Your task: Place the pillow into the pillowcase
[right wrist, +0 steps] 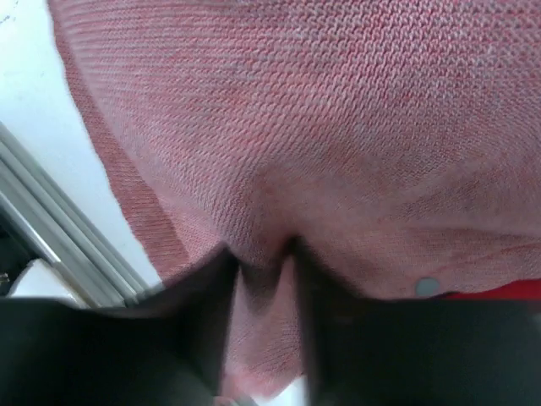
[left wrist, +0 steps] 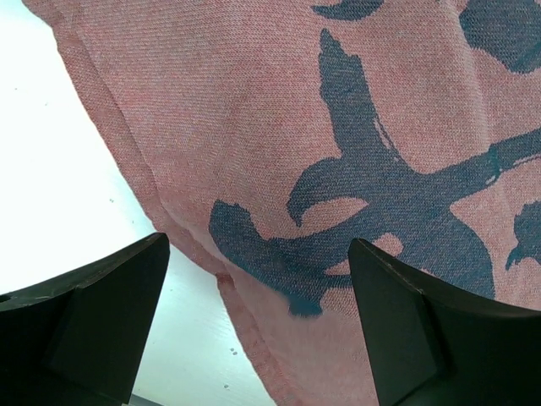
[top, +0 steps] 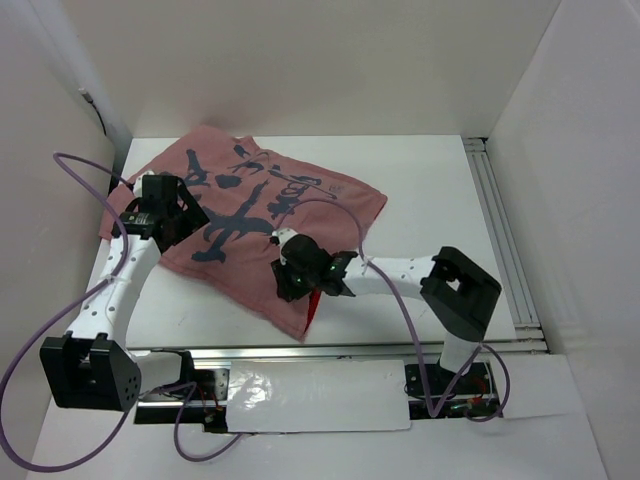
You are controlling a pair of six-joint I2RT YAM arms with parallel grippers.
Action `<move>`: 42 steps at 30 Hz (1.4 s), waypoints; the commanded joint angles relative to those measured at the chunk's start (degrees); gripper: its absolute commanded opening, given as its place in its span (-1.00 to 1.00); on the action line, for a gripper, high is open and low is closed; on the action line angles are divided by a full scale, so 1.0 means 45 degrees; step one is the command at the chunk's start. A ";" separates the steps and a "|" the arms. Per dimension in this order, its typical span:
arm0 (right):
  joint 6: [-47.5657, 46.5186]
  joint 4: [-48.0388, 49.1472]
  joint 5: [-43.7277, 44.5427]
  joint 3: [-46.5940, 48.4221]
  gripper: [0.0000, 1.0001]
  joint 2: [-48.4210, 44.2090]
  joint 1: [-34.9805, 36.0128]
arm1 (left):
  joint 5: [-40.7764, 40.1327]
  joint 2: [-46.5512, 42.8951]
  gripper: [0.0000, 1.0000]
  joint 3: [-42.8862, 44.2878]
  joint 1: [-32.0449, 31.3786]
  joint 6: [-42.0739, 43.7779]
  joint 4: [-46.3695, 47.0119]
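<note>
Two arms point(top: 110, 295) bent: left end effector point(left wrist: 258, 254) apart, right end effector point(right wrist: 260, 271) seemingly pinching pillowcase point(top: 300, 190).

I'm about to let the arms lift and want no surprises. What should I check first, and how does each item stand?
1. Right gripper pinching the pillowcase: ok, a fold sits between its fingers.
2. Left gripper gripping: not ok, it is open above the pillowcase's left edge.
3. Pillow in sight: not ok, no view shows it.
4. Pillow already inside: cannot tell.
5. Opening located: cannot tell; only a red sliver shows by the right gripper.
6. Pillowcase lying on the table: ok.
</note>
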 commanded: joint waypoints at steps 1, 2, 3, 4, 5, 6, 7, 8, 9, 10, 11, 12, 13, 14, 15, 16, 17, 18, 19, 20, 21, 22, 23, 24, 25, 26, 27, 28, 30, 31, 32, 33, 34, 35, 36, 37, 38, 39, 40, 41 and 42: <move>0.0466 0.1201 0.0835 0.0159 -0.92 0.0189 -0.0589 | 0.0061 -0.0287 1.00 0.0061 0.0172 -0.0295 0.0362; 0.0874 0.0912 0.1458 -0.0249 -1.00 0.0189 -0.0942 | 0.0061 -0.0287 1.00 0.0061 0.0172 -0.0295 0.0362; 0.1671 0.0136 0.2393 -0.0427 -1.00 -0.0198 -0.1428 | 0.0196 -0.0152 1.00 0.0061 0.0172 -0.0295 0.0517; 0.1969 -0.0220 0.2595 -0.0893 -1.00 -0.0415 -0.2671 | 0.0333 -0.0150 1.00 0.0061 0.0327 -0.0295 0.0519; 0.2204 -0.0475 0.2733 -0.1226 -1.00 -0.0707 -0.3321 | 0.0450 -0.0150 1.00 -0.0055 0.0328 -0.0179 0.0635; 0.2497 -0.0613 0.2850 -0.1597 -1.00 -0.1058 -0.3966 | 0.0568 -0.0150 1.00 -0.0056 0.0328 -0.0178 0.0636; 0.2499 -0.0865 0.3141 -0.2219 -1.00 -0.1854 -0.5152 | 0.0569 -0.0150 1.00 -0.0191 0.0444 -0.0178 0.0926; 0.2500 -0.1042 0.3280 -0.2438 -1.00 -0.2249 -0.5705 | 0.0569 -0.0150 1.00 -0.0193 0.0446 -0.0178 0.1045; 0.2500 -0.1237 0.3494 -0.2595 -1.00 -0.2601 -0.6233 | 0.0685 -0.0150 1.00 -0.0347 0.0600 -0.0178 0.1046; 0.2500 -0.1471 0.3825 -0.2597 -1.00 -0.3204 -0.6779 | 0.0686 -0.0150 1.00 -0.0465 0.0602 -0.0178 0.1181; 0.2500 -0.1899 0.3828 -0.2732 -1.00 -0.3422 -0.7694 | 0.0879 -0.0150 1.00 -0.0466 0.0737 -0.0062 0.1357; 0.2500 -0.2019 0.3983 -0.2733 -1.00 -0.3618 -0.8070 | 0.0881 -0.0150 1.00 -0.0640 0.0739 -0.0060 0.1474; 0.2016 -0.2233 0.3771 -0.2617 -0.61 -0.3755 -0.8751 | 0.1075 -0.0150 1.00 -0.0893 0.0739 -0.0292 0.1592; 0.2011 -0.2390 0.3769 -0.2616 -0.61 -0.3757 -0.8758 | 0.1077 -0.0286 1.00 -0.1070 0.0739 -0.0295 0.1593; 0.2011 -0.2546 0.3769 -0.2384 0.06 -0.3757 -0.9241 | 0.1077 -0.0423 1.00 -0.1284 0.0739 -0.0488 0.1593; 0.1683 -0.2683 0.3769 -0.2382 0.33 -0.3873 -0.9420 | 0.0903 -0.0637 1.00 -0.1944 0.0739 -0.1109 0.1593; 0.1679 -0.2994 0.3769 -0.2169 0.45 -0.3874 -0.9596 | 0.0669 -0.1103 1.00 -0.2279 0.0739 -0.1560 0.1593; 0.1679 -0.3171 0.3963 -0.2051 0.54 -0.3990 -0.9868 | 0.0512 -0.1359 1.00 -0.2631 0.0739 -0.1912 0.1361; 0.1679 -0.3308 0.4119 -0.1934 0.57 -0.4281 -1.0045 | 0.0298 -0.1613 1.00 -0.2905 0.0739 -0.2496 0.1184; 0.1834 -0.3425 0.4237 -0.1933 0.58 -0.4477 -1.0201 | 0.0160 -0.1828 1.00 -0.3352 0.0739 -0.2850 0.0854; 0.1835 -0.3427 0.4122 -0.2087 0.61 -0.4673 -1.0628 | 0.0023 -0.2256 1.00 -0.3550 0.0739 -0.3105 0.0522; 0.1990 -0.3427 0.3908 -0.2205 0.64 -0.4887 -1.0865 | -0.0403 -0.2473 1.00 -0.3765 0.0739 -0.3455 0.0093; 0.2146 -0.3427 0.3500 -0.2322 0.64 -0.5315 -1.1080 | -0.0659 -0.2707 1.00 -0.4231 0.0739 -0.4387 -0.0800; 0.2148 -0.3272 0.3303 -0.2633 0.66 -0.5474 -1.1411 | -0.0836 -0.2960 1.00 -0.4487 0.0739 -0.4706 -0.1061; 0.2148 -0.3270 0.3165 -0.2752 0.70 -0.5475 -1.1569 | -0.1321 -0.3466 1.00 -0.4760 0.1009 -0.5018 -0.1257; 0.1993 -0.3135 0.2932 -0.2753 0.70 -0.5630 -1.1686 | -0.1674 -0.3664 1.00 -0.5246 0.1147 -0.5524 -0.1433; 0.1837 -0.3134 0.2736 -0.2927 0.70 -0.5632 -1.1881 | -0.1909 -0.3666 1.00 -0.5251 0.1284 -0.5993 -0.1667; 0.1545 -0.3134 0.2502 -0.2929 0.70 -0.5632 -1.1883 | -0.1680 -0.3801 1.00 -0.5406 0.1711 -0.5998 -0.1669; 0.1115 -0.3134 0.1992 -0.2929 0.70 -0.5301 -1.2019 | -0.1250 -0.3570 1.00 -0.5562 0.2182 -0.5434 -0.0932; 0.1113 -0.3269 0.1992 -0.2929 0.70 -0.5300 -1.2019 | -0.0726 -0.3394 1.00 -0.5564 0.2667 -0.5238 -0.0714; 0.0997 -0.3270 0.2301 -0.2929 0.70 -0.5106 -1.1865 | -0.0469 -0.2987 1.00 -0.5680 0.2904 -0.4791 -0.0441; 0.0996 -0.3270 0.2304 -0.2929 0.70 -0.4930 -1.1863 | -0.0273 -0.2770 1.00 -0.5874 0.3119 -0.4613 0.0026; 0.0841 -0.3270 0.2304 -0.2929 0.70 -0.4774 -1.1863 | 0.0058 -0.2574 0.97 -0.5992 0.3469 -0.4418 0.0282; 0.0839 -0.3270 0.2304 -0.3064 0.70 -0.4772 -1.1863 | 0.0196 -0.2282 0.93 -0.6226 0.3608 -0.4126 0.0478; 0.0839 -0.3116 0.2304 -0.3065 0.70 -0.4772 -1.1863 | 0.0198 -0.2279 0.89 -0.6344 0.3726 -0.3949 0.0731; 0.0839 -0.2998 0.2169 -0.3181 0.70 -0.4618 -1.1863 | 0.0372 -0.2163 0.87 -0.6345 0.3843 -0.3831 0.1178; 0.0839 -0.2862 0.2168 -0.3183 0.70 -0.4442 -1.1863 | 0.0373 -0.2162 0.79 -0.6500 0.4018 -0.3637 0.1395; 0.0839 -0.2860 0.2168 -0.3183 0.70 -0.4324 -1.1747 | 0.0509 -0.2027 0.76 -0.6617 0.4155 -0.3635 0.1784; 0.0704 -0.2744 0.2032 -0.3183 0.70 -0.4207 -1.1746 | 0.0510 -0.2025 0.73 -0.6619 0.4157 -0.3499 0.1943; 0.0703 -0.2743 0.2031 -0.3183 0.70 -0.4090 -1.1630 | 0.0510 -0.1909 0.67 -0.6619 0.4157 -0.3285 0.2157; 0.0587 -0.2743 0.2031 -0.3183 0.70 -0.3915 -1.1493 | 0.0510 -0.1773 0.54 -0.6619 0.4157 -0.3283 0.2333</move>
